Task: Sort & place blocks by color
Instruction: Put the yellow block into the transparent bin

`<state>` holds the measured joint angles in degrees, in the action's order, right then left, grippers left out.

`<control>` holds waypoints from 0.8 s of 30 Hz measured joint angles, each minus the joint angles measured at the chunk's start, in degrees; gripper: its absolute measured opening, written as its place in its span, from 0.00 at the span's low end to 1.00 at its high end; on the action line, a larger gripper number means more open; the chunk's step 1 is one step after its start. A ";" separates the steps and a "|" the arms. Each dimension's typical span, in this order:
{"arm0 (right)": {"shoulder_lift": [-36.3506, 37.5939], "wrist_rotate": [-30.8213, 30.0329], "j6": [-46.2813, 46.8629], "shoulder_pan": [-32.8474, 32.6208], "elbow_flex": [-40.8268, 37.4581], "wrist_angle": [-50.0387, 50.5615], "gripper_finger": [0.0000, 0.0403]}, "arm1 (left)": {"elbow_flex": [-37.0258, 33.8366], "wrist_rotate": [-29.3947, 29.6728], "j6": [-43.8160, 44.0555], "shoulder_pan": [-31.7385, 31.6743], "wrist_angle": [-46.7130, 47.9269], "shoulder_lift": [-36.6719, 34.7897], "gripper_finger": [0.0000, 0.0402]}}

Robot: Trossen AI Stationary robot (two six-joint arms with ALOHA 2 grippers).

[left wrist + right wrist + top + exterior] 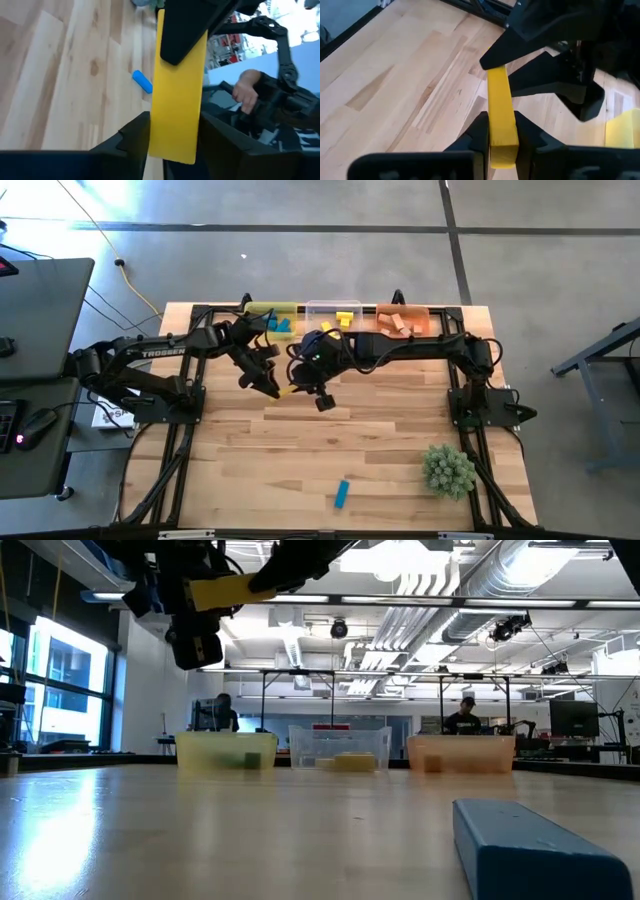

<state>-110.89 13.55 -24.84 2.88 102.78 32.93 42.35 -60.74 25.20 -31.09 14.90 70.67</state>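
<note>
A yellow bar (290,388) hangs in the air between both grippers, above the table's far middle; in the low view the yellow bar (225,590) sits high over the tabletop. My left gripper (268,380) is opening at one end and my right gripper (318,392) is shut on the other. A blue bar (341,494) lies flat on the table near the near edge; the blue bar (530,850) is close in the low view. Blue blocks lie in the yellow bin (272,315), yellow blocks in the clear bin (333,315), tan blocks in the orange bin (403,318). My left gripper (172,135) is letting go of the yellow bar's near end (172,115) between its two fingers, one on each long side. The fingers lie along the bar. The bar is lifted clear of the table, and its other end runs under the right arm's finger (185,30). My right gripper (502,135) pinches the opposite end of the yellow bar (501,117) between its two fingers, one on each side. The bar runs straight out from the fingers, clear of the table, to the left arm's gripper (540,30).
The three bins stand in a row along the far edge. A spiky green plant ball (448,468) sits near the right near corner. Bare wood lies across the table's middle and left near part. People stand in the room beyond the table (462,718).
</note>
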 joint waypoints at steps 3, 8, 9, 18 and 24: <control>0.00 -1.35 0.74 0.31 0.00 0.89 0.08 | 0.00 3.48 -0.01 0.02 -0.15 0.00 0.39; 0.00 -1.96 2.54 1.53 0.00 3.05 0.08 | 0.00 8.19 -0.35 -0.02 -0.13 0.02 0.43; 0.00 -2.12 2.58 1.78 0.00 3.55 0.08 | 0.00 8.87 -0.76 -0.02 -0.11 0.02 0.43; 0.00 -4.15 0.63 5.66 0.02 8.81 0.08 | 0.00 16.45 -1.70 -4.26 0.03 0.04 0.49; 0.00 -6.08 -2.13 10.37 0.02 10.18 0.08 | 0.00 18.12 -1.41 -9.17 0.00 0.04 0.50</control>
<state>-110.89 7.47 -26.97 13.25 102.80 43.11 42.35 -42.63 23.79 -40.26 14.89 70.72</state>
